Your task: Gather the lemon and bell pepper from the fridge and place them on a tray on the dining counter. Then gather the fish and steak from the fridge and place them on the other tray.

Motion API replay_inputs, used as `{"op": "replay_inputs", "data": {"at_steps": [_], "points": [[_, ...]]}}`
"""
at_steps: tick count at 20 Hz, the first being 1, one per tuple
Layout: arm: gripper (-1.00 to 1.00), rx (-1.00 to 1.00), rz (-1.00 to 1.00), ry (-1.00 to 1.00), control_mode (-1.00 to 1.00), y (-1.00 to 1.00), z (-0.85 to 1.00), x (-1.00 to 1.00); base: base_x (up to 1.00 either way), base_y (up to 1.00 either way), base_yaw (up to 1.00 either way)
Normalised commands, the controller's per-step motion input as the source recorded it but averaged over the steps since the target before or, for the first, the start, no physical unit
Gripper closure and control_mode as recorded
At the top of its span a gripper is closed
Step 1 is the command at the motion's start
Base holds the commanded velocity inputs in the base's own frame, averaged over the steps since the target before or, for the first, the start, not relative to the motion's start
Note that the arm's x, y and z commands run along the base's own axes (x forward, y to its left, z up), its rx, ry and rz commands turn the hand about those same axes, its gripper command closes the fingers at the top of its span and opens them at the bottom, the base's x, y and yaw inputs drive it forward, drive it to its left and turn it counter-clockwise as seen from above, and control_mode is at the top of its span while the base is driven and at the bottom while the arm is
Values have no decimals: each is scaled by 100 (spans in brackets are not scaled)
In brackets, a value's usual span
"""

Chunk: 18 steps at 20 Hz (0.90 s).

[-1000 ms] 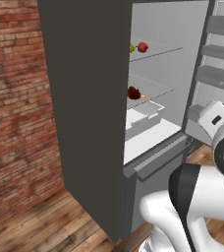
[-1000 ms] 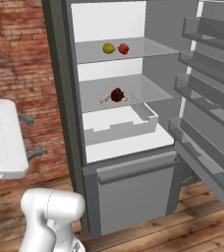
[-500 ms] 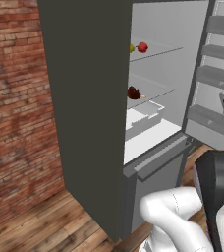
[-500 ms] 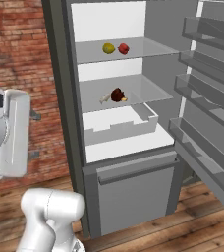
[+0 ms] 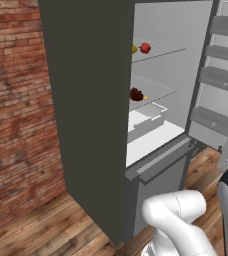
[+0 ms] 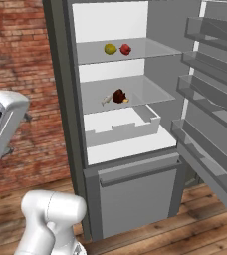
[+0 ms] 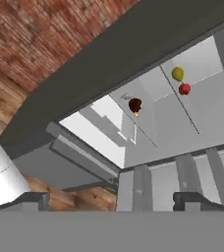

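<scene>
Your arm is rising from the base with its white lower link bulging at the bottom of both base views. In the left base view the dark upper link is standing tall at the right edge, cut off by the frame. In the right base view a white section of the arm is hanging tilted at the left edge, well above the base link. Your gripper (image 7: 112, 199) is standing with its jaws spread wide, the two dark fingertips (image 7: 33, 198) sitting far apart, gripping nothing between them.
</scene>
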Motion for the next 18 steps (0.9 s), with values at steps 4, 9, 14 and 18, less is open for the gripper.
{"op": "replay_inputs", "data": {"at_steps": [4, 9, 14, 18], "points": [[-100, 64, -34, -29, -100, 24, -5, -1, 0, 0, 0], [-100, 70, -30, -17, -100, 10, -1, 0, 0, 0, 0], [-100, 36, -21, 5, -100, 2, -3, 3, 0, 0, 0], [-100, 0, -1, 1, -100, 0, -1, 0, 0, 0, 0]]}}
